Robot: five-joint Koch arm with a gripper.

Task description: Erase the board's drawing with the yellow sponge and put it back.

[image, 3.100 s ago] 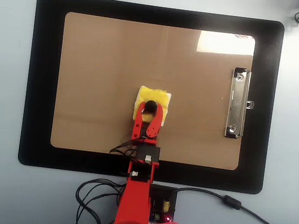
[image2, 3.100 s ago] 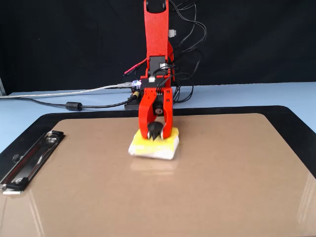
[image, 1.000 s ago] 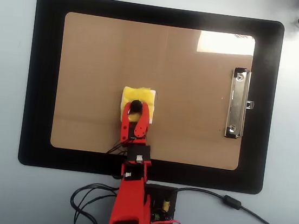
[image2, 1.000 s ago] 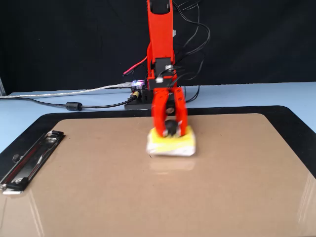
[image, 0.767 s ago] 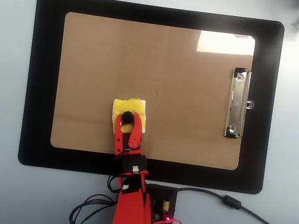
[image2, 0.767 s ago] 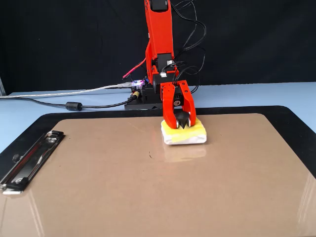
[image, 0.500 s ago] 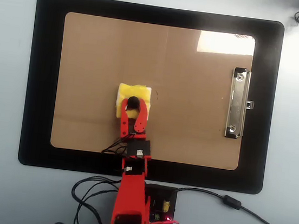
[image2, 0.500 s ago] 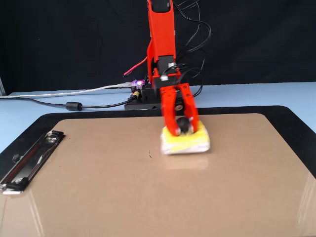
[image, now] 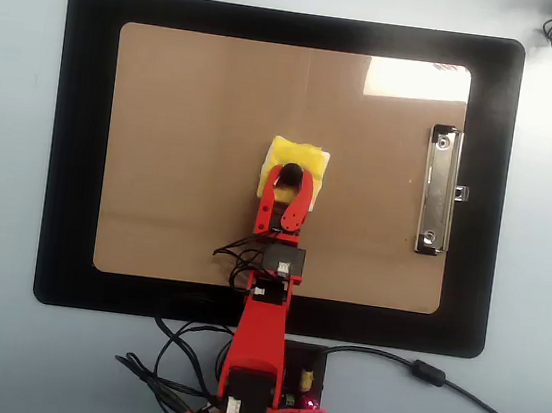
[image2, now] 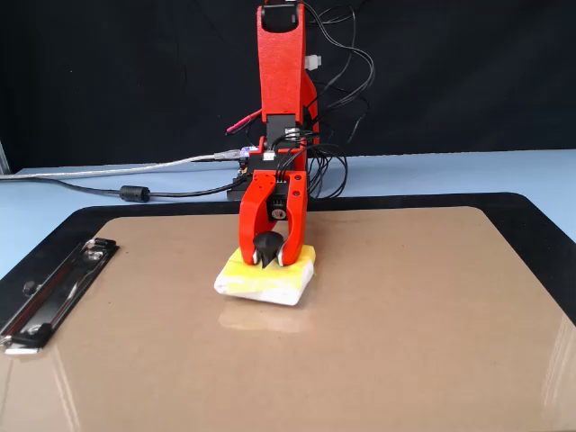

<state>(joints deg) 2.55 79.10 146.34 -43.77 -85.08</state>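
Note:
The brown board point(image: 182, 155) lies on the black mat, its silver clip point(image: 439, 191) at the right in the overhead view; it also shows in the fixed view point(image2: 405, 324). The yellow sponge point(image: 300, 156) rests flat on the board near its middle and also shows in the fixed view point(image2: 270, 279). My red gripper point(image: 287, 176) reaches down onto it, and its jaws are closed around the sponge's black knob point(image2: 267, 245) in the fixed view point(image2: 268, 256). No drawing shows on the bare board; the part under the sponge is hidden.
The black mat point(image: 77, 142) surrounds the board on a light blue table. The arm's base with cables point(image: 261, 406) sits at the near edge in the overhead view. A cable point(image: 455, 390) runs off to the right. The clip shows at the left in the fixed view point(image2: 54, 292).

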